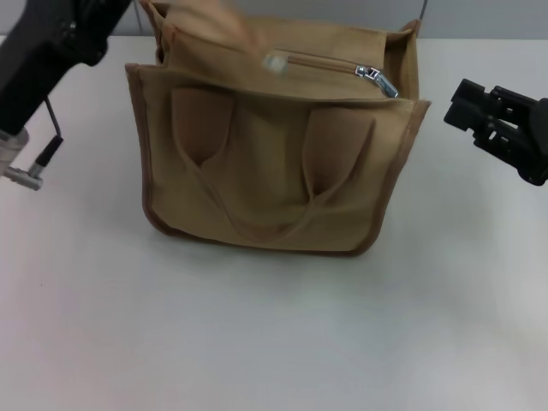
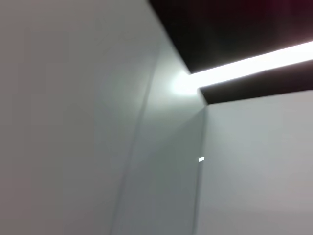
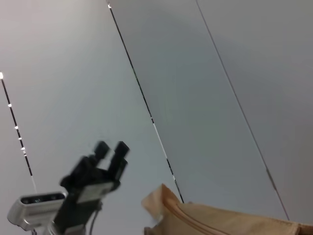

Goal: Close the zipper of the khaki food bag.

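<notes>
Khaki food bag point(image 1: 274, 163) sits mid-bench with its zipper point(image 1: 330, 64) slider at the right end; the right gripper point(image 1: 467, 107), fingers state unclear, should stay off the tab and draw back.

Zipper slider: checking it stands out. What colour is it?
Silver metal slider; clearest in the head view.

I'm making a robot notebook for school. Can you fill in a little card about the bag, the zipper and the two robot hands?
bag: khaki bag standing on the white table, handles hanging down its front
zipper: slider near the bag's right end, on the top panel
left gripper: raised beside the bag's left end, not touching it
right gripper: off to the bag's right, above the table, holding nothing
</notes>
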`<state>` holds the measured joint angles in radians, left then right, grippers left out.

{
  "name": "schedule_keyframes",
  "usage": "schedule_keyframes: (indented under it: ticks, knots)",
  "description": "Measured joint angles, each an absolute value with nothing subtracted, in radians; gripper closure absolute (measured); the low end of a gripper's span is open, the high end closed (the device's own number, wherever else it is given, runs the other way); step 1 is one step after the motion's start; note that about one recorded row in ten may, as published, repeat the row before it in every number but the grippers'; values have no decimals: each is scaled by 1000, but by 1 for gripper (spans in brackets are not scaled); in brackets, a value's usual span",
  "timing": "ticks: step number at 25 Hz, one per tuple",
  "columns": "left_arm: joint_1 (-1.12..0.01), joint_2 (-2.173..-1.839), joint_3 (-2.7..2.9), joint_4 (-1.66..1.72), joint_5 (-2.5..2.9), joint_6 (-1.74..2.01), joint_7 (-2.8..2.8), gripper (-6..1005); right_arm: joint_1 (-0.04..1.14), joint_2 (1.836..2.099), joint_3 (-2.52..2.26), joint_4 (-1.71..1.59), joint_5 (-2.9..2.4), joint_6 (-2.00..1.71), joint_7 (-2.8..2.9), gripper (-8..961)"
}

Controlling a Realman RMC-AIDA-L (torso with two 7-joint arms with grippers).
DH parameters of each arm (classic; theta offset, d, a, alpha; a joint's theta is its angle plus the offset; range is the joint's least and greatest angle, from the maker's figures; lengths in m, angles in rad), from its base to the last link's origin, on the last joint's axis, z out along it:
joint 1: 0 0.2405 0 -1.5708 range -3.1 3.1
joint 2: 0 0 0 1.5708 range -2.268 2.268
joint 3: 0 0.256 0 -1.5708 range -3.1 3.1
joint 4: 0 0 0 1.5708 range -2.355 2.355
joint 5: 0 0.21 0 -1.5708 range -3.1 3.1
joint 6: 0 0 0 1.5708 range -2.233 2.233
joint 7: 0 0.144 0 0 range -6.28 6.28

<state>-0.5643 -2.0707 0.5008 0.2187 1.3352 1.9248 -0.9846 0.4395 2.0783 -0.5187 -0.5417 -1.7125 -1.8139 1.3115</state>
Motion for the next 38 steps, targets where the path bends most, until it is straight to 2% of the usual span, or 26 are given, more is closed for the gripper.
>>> schedule_keyframes:
  ticks: [2, 6, 13, 14, 18, 24, 32, 38]
  knots:
    - [-560, -2071, 510, 230, 1338, 1960, -996, 596, 437, 2078, -519, -538, -1712, -1820, 1303, 678]
    - [-527, -2071, 589, 244, 1342, 1984, -993, 507, 435, 2078, -526, -512, -1722, -1878, 1231, 589]
    - [-375, -2064, 930, 396, 1351, 1974, -922, 352, 433, 2079, -554, -507, -1805, -1946, 1100, 453]
    - [-317, -2062, 1001, 478, 1373, 1965, -911, 340, 430, 2079, -560, -506, -1811, -1947, 1093, 414]
    - [-267, -2060, 1013, 537, 1441, 1958, -909, 292, 428, 2079, -562, -506, -1812, -1947, 1090, 257]
    - [-232, -2062, 1016, 539, 1539, 1841, -842, 266, 434, 2080, -570, -479, -1847, -1916, 1076, 258]
    - [-261, -2067, 1024, 529, 1577, 1794, -849, 261, 431, 2082, -642, -469, -1905, -1907, 1028, 257]
    - [-275, -2061, 1026, 531, 1583, 1835, -860, 261, 414, 2085, -661, -448, -1908, -1892, 1002, 200]
